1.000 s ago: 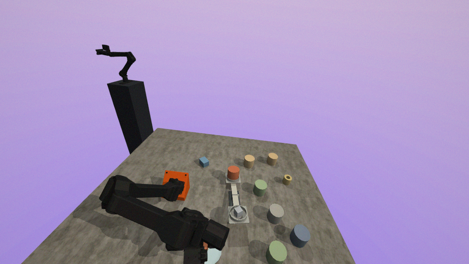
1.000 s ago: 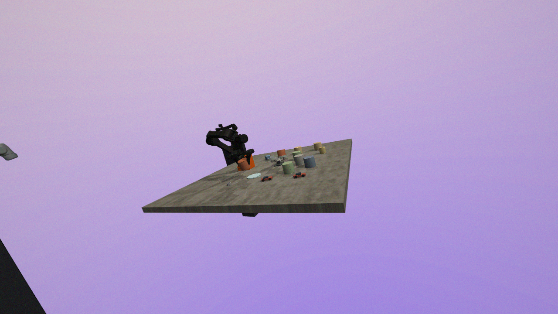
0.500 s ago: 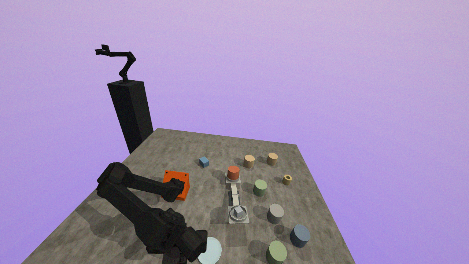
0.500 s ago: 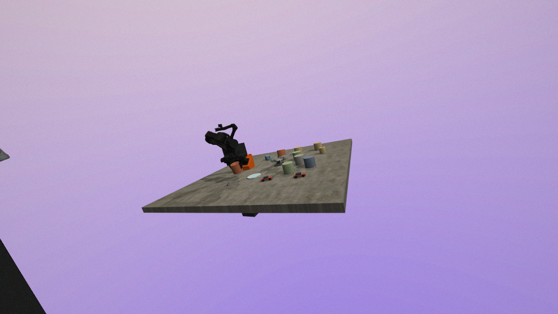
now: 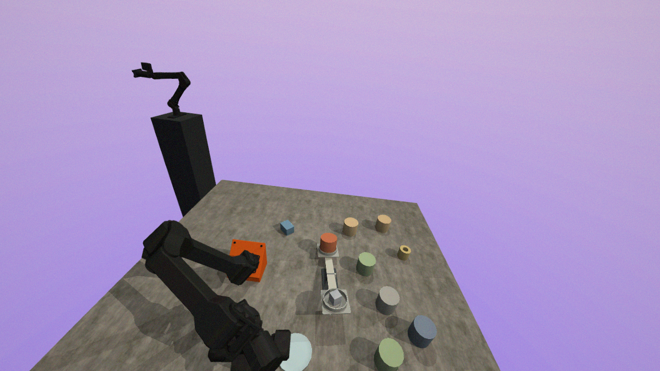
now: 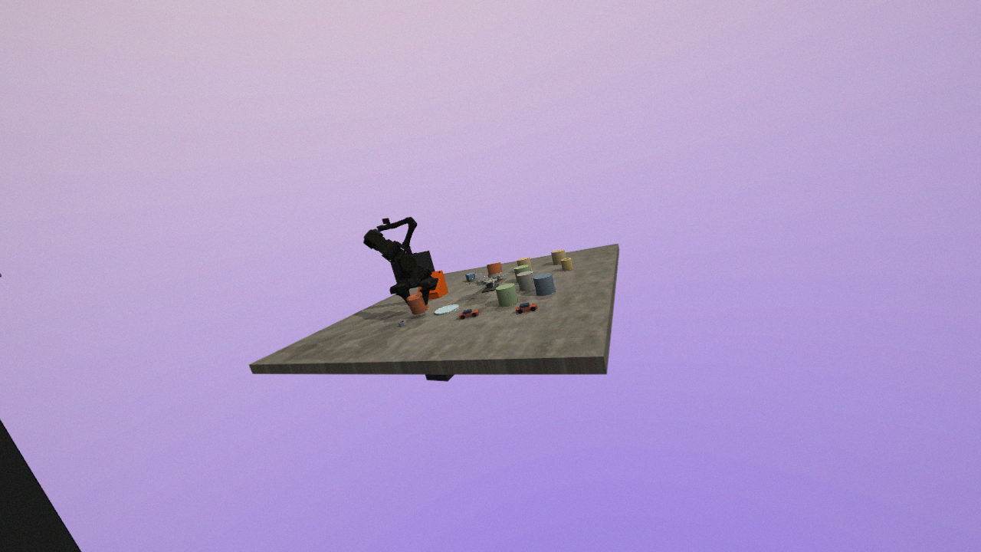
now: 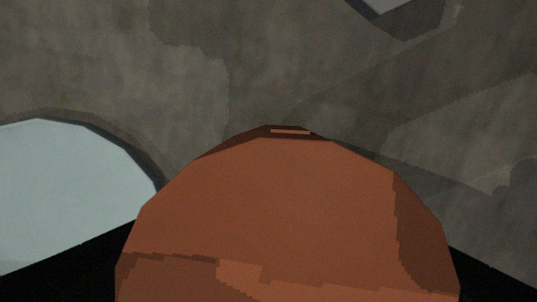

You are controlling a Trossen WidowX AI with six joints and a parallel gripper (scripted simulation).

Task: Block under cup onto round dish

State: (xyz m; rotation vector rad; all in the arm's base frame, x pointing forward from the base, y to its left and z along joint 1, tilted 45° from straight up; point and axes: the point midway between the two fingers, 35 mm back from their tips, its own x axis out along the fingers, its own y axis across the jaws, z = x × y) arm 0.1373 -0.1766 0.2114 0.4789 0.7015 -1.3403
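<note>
My gripper (image 6: 416, 300) is shut on an orange-brown cup (image 7: 285, 218) and holds it low, just left of the pale blue round dish (image 5: 297, 351). The cup fills the lower wrist view, with the dish (image 7: 63, 189) to its left, and in the exterior view the cup (image 6: 416, 303) hangs beside the dish (image 6: 446, 309). In the top view the arm hides the held cup. The balance (image 5: 331, 276) stands mid-table. A grey block (image 5: 336, 297) sits bare on its near pad. The other orange cup (image 5: 328, 242) stands on the far pad.
Green (image 5: 365, 264), grey (image 5: 387, 300), blue (image 5: 422, 331) and tan (image 5: 350, 226) cylinders stand right of the balance. An orange box (image 5: 249, 259) and a small blue cube (image 5: 286, 226) lie to its left. Two small red toy cars (image 6: 469, 313) sit near the dish.
</note>
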